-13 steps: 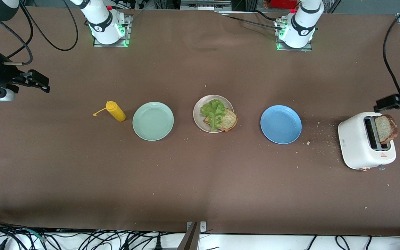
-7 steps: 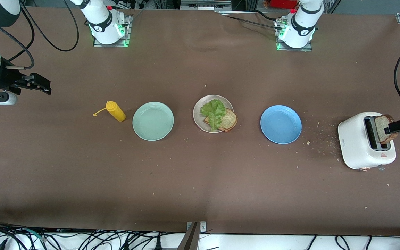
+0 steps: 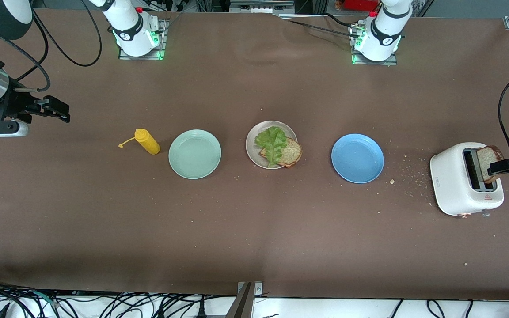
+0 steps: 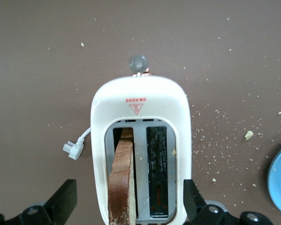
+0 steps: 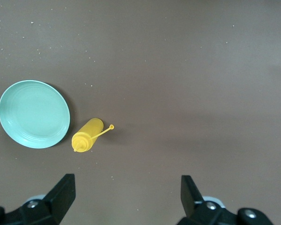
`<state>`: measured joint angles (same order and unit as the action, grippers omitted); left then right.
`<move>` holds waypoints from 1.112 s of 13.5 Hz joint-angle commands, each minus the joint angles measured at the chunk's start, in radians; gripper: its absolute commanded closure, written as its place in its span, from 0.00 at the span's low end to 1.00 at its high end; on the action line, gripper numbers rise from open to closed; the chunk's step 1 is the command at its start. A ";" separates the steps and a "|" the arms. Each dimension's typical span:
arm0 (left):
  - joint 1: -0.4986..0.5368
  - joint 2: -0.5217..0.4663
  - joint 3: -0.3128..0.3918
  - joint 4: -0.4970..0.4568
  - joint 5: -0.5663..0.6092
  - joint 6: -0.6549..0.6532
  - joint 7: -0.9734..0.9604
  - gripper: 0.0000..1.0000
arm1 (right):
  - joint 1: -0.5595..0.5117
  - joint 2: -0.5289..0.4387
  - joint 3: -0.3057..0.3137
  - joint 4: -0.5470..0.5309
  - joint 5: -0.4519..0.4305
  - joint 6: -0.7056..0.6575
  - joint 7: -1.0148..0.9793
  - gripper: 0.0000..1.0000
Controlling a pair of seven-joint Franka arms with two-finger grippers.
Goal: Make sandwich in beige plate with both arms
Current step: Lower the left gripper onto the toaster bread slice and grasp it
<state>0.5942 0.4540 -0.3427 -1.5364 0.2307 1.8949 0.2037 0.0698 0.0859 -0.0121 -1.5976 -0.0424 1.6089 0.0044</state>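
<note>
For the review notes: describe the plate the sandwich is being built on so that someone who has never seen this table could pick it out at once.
Three round plates lie in a row across the middle of the brown table. The beige plate is the middle one, between the mint-green plate and the blue plate. It alone holds food: a toast slice with a lettuce leaf on top.

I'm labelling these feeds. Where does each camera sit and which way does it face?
Front: high across the table, facing both arm bases; plates, toaster.
Left wrist: looks down on the toaster and toast; own open jaws show.
Right wrist: looks down on the mustard bottle, green plate; open jaws.
Front shares all these.
</note>
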 commanded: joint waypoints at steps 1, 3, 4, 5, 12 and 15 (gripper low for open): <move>0.050 -0.078 -0.016 -0.142 0.025 0.058 0.019 0.00 | 0.002 -0.003 0.000 -0.022 0.015 0.023 0.014 0.00; 0.076 -0.089 -0.018 -0.171 0.025 0.056 0.022 0.39 | 0.002 -0.003 0.000 -0.034 0.015 0.034 0.014 0.00; 0.079 -0.090 -0.016 -0.171 0.027 0.053 0.049 0.73 | 0.002 -0.003 0.000 -0.038 0.015 0.035 0.014 0.00; 0.079 -0.093 -0.016 -0.171 0.025 0.050 0.084 0.95 | 0.004 -0.003 0.000 -0.038 0.015 0.040 0.014 0.00; 0.085 -0.139 -0.019 -0.145 0.022 0.027 0.074 1.00 | 0.004 -0.003 0.000 -0.050 0.013 0.069 0.014 0.00; 0.076 -0.182 -0.033 -0.114 0.027 -0.042 0.075 1.00 | 0.004 -0.003 0.000 -0.056 0.013 0.069 0.014 0.00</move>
<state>0.6656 0.3259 -0.3564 -1.6608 0.2308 1.9028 0.2716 0.0704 0.0941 -0.0121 -1.6333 -0.0422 1.6639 0.0044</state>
